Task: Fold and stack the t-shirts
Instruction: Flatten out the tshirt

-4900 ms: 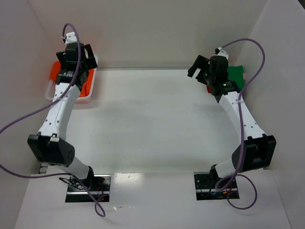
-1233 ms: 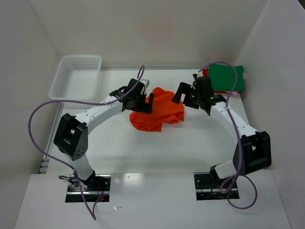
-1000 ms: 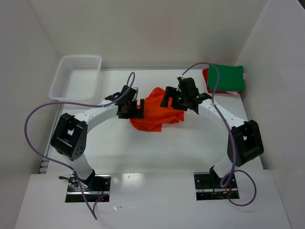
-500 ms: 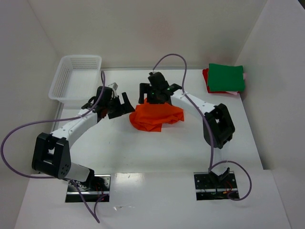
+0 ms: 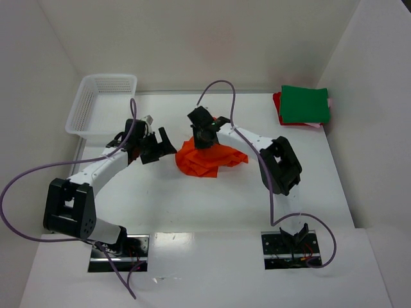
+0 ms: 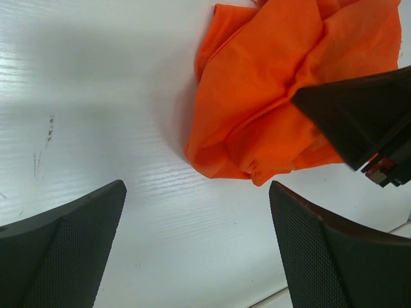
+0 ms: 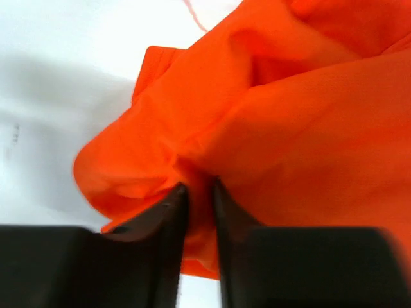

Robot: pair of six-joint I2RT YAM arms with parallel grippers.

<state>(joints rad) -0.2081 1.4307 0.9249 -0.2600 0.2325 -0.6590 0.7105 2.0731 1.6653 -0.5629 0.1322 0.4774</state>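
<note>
A crumpled bright orange t-shirt (image 5: 209,158) lies in a heap at the middle of the table. My right gripper (image 5: 203,136) is at the heap's far edge, and the right wrist view shows its jaws pinched on a fold of the orange t-shirt (image 7: 270,115). My left gripper (image 5: 160,145) hangs open just left of the heap, apart from the cloth; the orange t-shirt (image 6: 282,90) lies ahead of its wide-spread fingers (image 6: 321,250). A folded stack with a green t-shirt (image 5: 304,104) on top and a red one (image 5: 277,102) under it sits at the far right corner.
A white mesh basket (image 5: 103,102) stands at the far left of the table. White walls close in the table on the left, back and right. The right arm stretches across from its base (image 5: 290,247) with its cable looping above.
My right gripper has swung left from beside the stack to the orange heap and shut on a fold. My left gripper has drawn back to the left, off the cloth, still open.
</note>
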